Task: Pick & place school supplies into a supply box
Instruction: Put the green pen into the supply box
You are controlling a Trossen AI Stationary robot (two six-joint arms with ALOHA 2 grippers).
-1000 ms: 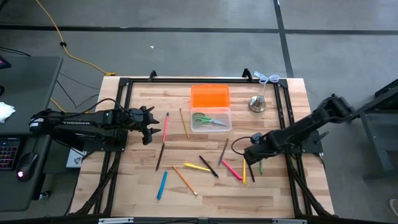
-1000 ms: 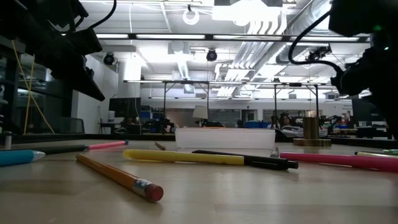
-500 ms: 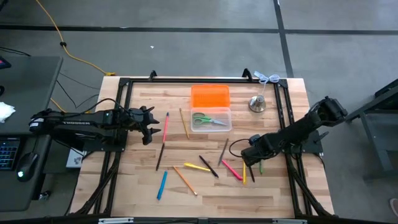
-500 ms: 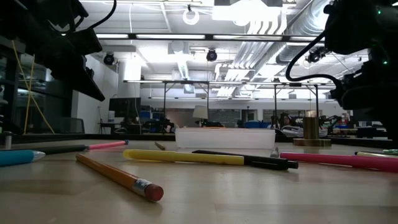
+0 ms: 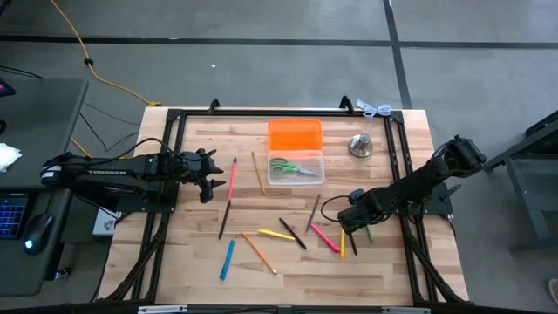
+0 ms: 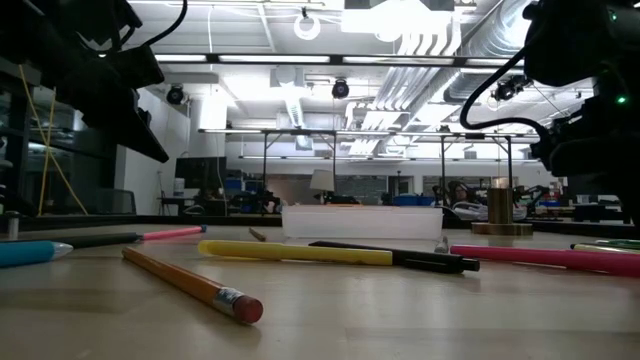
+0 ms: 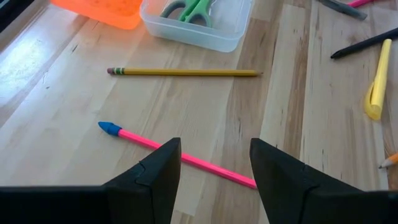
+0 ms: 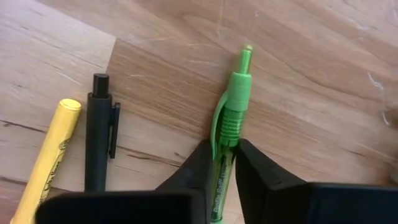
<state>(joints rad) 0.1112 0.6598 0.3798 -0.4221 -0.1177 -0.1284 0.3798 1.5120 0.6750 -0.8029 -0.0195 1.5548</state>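
Two arms over the wooden table [image 5: 288, 270]. Clear supply box [image 5: 296, 179] mid-table, only green-handled scissors [image 5: 292, 168] inside. Left gripper [image 5: 207, 177] waits half open, empty, beside a pink pen [image 5: 232, 177]. Right gripper [image 8: 225, 163] pinches the green pen [image 8: 231, 112] — near the clip, presumably for lifting.

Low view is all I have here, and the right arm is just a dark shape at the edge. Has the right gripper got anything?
Observer: Yes. The right wrist view shows the right gripper with its fingers closed on a green plastic pen lying on the wooden table.
Operator: Anything close beside it?
Observer: A black clip pen and a yellow marker lie alongside, apart from the green one.
Operator: What is in the box?
Observer: From above, the clear plastic tub holds only green-handled scissors; its orange rectangular lid lies against its far side.
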